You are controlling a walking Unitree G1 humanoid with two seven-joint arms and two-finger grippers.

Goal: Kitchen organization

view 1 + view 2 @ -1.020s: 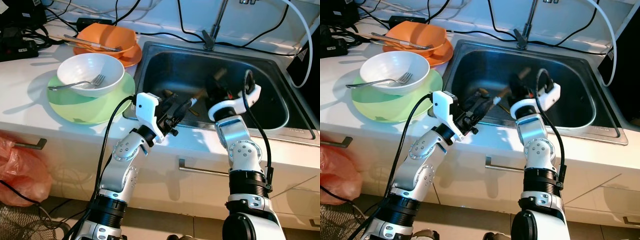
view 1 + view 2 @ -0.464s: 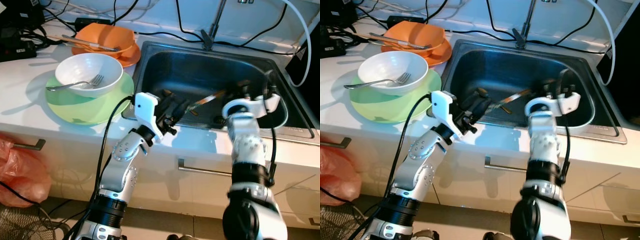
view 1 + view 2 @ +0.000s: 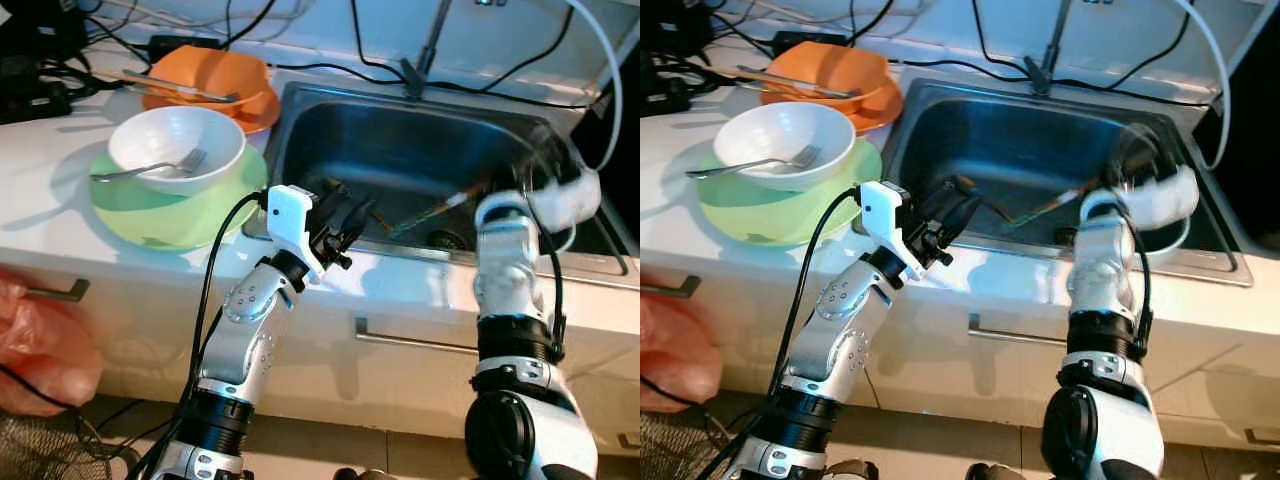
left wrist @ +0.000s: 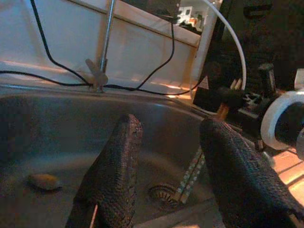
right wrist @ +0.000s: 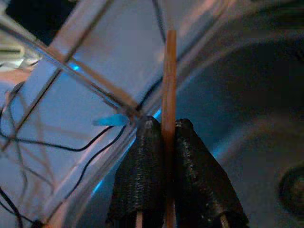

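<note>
At nine o'clock our left gripper (image 4: 166, 166) hovers at the sink (image 3: 330, 125) rim, jaws apart and empty. At three o'clock our right gripper (image 5: 164, 137) has jaws clamped on a pair of chopsticks over the basin; we should lift steadily, keeping them clear of the rim.

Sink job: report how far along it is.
In hand: the right hand is shut on a pair of chopsticks over the sink. The left hand, open, sits at the sink's front edge. Left: a small brown item on the sink floor; white bowl with fork and orange dishes on the counter.
</note>
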